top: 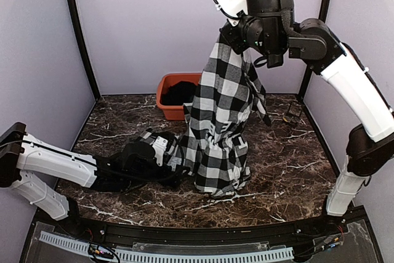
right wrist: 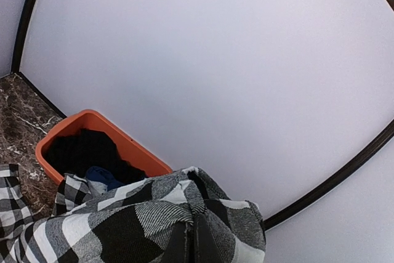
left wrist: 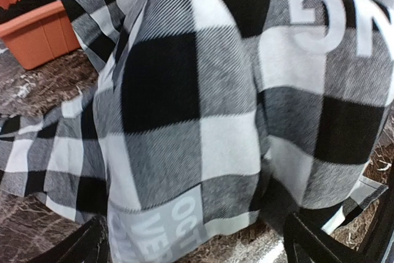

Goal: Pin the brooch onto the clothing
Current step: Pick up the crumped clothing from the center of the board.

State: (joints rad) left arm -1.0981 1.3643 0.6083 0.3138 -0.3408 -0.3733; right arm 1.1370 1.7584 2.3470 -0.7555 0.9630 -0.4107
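While an orange bin (top: 171,90) holding a black garment (top: 180,92) and a scrap of blue cloth (right wrist: 100,175) sat at the back of the dark marble table (top: 289,164), a small dark object (top: 292,114), too small to identify, lay near the right wall, well apart from it. Nothing stood between either arm and the checked shirt (top: 221,121). The right gripper (top: 231,32) was raised high above the table and clamped shut on a bunched fold at the shirt's top edge, so the cloth hung straight beneath it. The left gripper (left wrist: 194,229) lay low near the table on the shirt's left side, its jaws spread fully wide and gripping nothing, with the lower cloth just in front of its fingers (left wrist: 80,247). The shirt's long axis ran vertically, top pinched aloft and bottom end crumpled on the table, one part trailing left toward the left gripper. Its white block letters (left wrist: 332,16) faced the left wrist camera.
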